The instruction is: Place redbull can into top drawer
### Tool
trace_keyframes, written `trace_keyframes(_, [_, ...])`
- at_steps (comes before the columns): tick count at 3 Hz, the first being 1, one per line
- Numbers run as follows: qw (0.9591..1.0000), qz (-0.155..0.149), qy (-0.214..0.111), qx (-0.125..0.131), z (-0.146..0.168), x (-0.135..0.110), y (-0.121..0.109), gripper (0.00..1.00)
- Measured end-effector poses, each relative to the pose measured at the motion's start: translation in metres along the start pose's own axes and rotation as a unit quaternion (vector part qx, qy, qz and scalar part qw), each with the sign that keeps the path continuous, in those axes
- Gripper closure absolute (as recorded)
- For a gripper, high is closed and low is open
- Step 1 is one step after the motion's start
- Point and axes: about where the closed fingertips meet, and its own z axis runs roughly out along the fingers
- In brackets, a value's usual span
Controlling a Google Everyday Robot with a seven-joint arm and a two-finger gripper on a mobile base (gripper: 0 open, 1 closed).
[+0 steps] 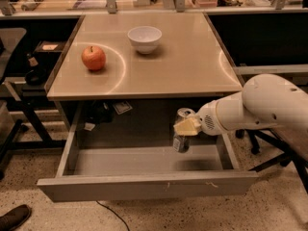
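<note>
The redbull can [182, 137] is a slim silver can, upright, held inside the open top drawer [144, 184] near its back right, under the table's front edge. My gripper [186, 127] reaches in from the right on a white arm, and its yellowish fingers [188, 126] are shut around the can's upper half. The can's base is still above the drawer floor, not touching it. The grey drawer is pulled fully out below the beige table [183, 76].
A red apple [93, 57] and a white bowl [145, 38] stand on the tabletop. A dark chair base [269, 153] is at the right behind my arm. A shoe [14, 217] shows at bottom left. Shelves and clutter lie behind the table.
</note>
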Motion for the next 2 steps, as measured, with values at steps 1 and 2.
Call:
trace_keyframes(1, [1.0000, 0.006, -0.003, -0.005, 0.022, 0.010, -0.001, 1.00])
trace_keyframes(2, [0.9999, 0.009, 0.003, -0.012, 0.043, 0.022, 0.001, 1.00])
